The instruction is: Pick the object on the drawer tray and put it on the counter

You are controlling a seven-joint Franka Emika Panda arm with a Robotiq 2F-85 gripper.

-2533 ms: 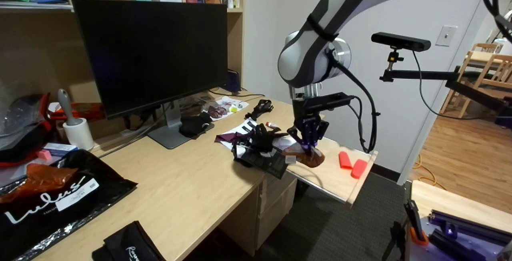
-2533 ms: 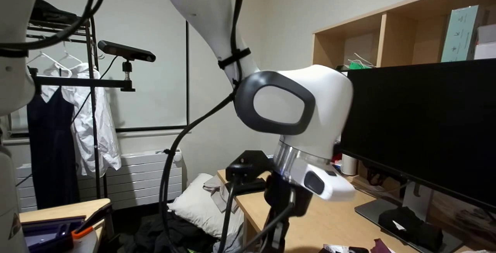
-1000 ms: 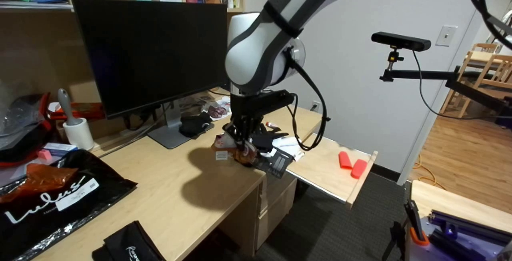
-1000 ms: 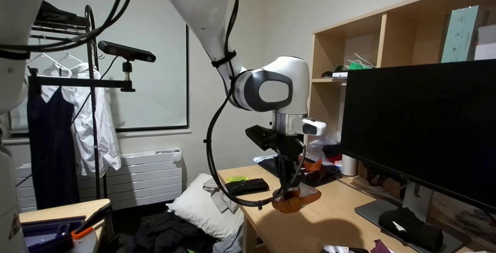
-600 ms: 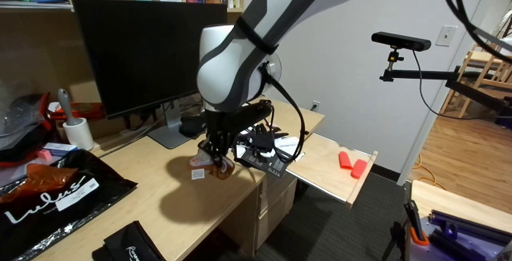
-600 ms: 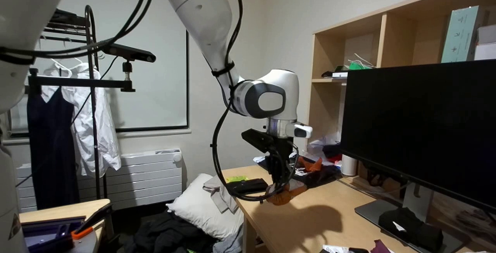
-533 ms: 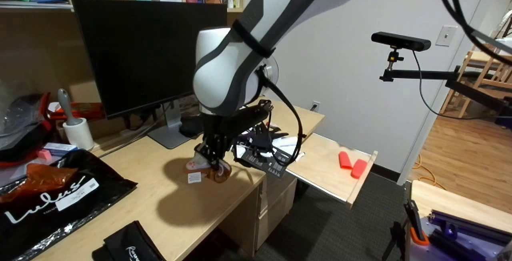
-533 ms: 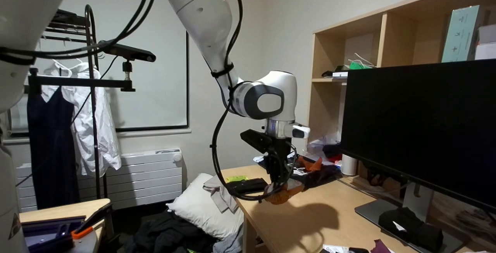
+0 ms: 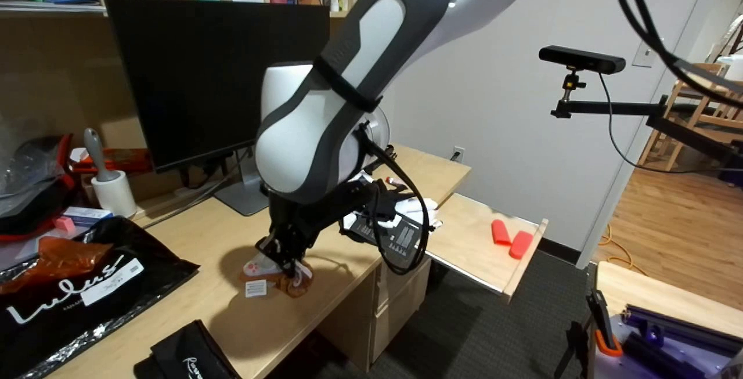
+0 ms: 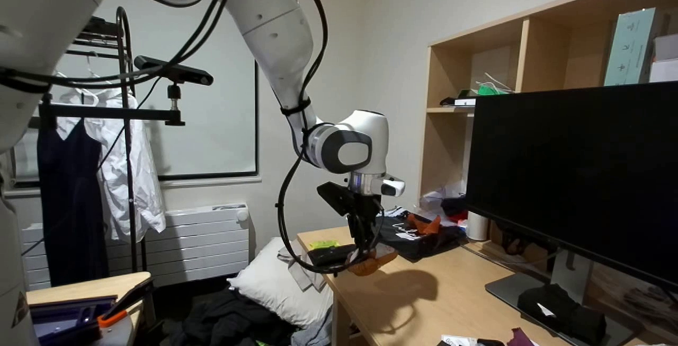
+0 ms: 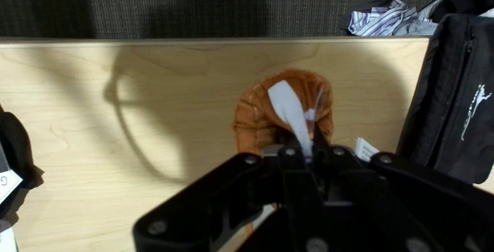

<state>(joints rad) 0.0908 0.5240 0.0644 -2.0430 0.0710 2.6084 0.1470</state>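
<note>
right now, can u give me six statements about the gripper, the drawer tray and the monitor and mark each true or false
1. The gripper is closed on the reddish-brown and white object. True.
2. Two red-orange pieces lie on the drawer tray. True.
3. The object is over the drawer tray. False: it is over the counter.
4. The drawer tray is pushed fully in. False: it juts out past the counter's edge.
5. The black monitor stands on the counter. True.
6. The monitor is lit up. False: it is dark.
</note>
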